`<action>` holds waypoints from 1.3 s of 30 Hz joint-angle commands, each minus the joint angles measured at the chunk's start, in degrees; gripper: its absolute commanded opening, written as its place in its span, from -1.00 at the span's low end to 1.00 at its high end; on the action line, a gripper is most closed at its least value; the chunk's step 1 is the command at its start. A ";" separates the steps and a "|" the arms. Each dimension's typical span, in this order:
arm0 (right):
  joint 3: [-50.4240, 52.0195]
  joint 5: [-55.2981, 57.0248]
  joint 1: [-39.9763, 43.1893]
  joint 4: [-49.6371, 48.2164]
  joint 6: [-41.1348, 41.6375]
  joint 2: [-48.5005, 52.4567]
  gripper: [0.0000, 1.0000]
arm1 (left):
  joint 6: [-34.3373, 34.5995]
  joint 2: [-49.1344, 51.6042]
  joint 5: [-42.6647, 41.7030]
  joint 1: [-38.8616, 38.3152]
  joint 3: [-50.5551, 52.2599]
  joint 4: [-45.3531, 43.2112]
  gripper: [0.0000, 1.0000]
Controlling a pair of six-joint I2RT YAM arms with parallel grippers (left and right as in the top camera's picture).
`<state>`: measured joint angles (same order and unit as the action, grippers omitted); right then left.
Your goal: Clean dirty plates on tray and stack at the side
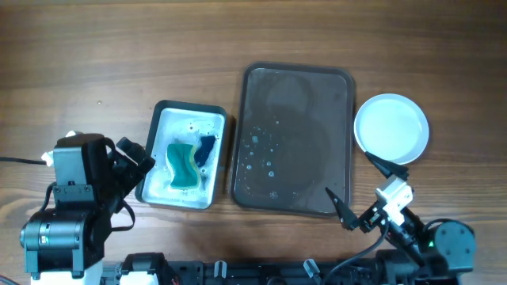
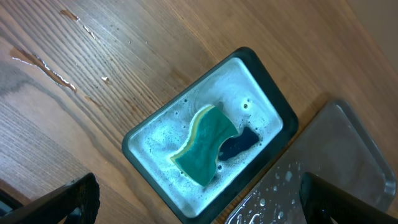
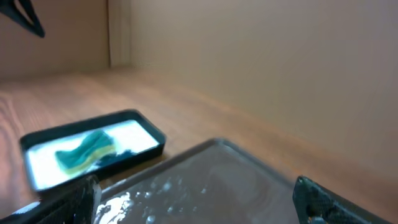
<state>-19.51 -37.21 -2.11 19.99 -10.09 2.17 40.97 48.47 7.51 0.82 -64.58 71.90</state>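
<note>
Warm brown wooden table (image 1: 119, 55) fills the overhead frame, grain running left to right, evenly lit. Right wrist view: plain beige wall (image 3: 261, 62) rises behind it, a vertical seam (image 3: 118, 31) at upper left, soft and blurred.

1. A wooden table (image 1: 119, 55) is seen from above.
2. A dark brown tray (image 1: 310, 89) lies at the centre, holding only water droplets (image 1: 265, 158) in its left half.
3. Just left of it sits a small grey tray (image 1: 168, 115) with a green-yellow sponge (image 1: 184, 164) and a dark blue object (image 1: 206, 148).
4. Clean white plates (image 1: 391, 128) rest right of the brown tray, off it; their number cannot be told.
5. The left gripper (image 1: 135, 161) is beside the grey tray's left edge.
6. The right gripper (image 1: 360, 188), jaws spread wide, is near the brown tray's lower right corner.
</note>
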 commanded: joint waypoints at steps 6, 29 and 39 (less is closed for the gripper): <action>15.52 1.88 -0.31 -19.34 1.29 -1.99 0.99 | -0.28 0.02 -0.39 0.44 -0.70 -0.04 1.00; 19.21 2.93 -0.31 -21.99 1.05 -1.64 1.00 | -0.28 0.02 -0.39 0.44 -0.70 -0.04 1.00; 19.21 2.93 -0.31 -21.99 1.07 -1.64 0.99 | -0.26 -0.22 -0.39 0.42 -0.68 -0.04 1.00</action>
<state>-0.36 -34.68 -2.17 -1.96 -9.21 1.08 40.97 48.47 7.42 0.82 -64.58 71.90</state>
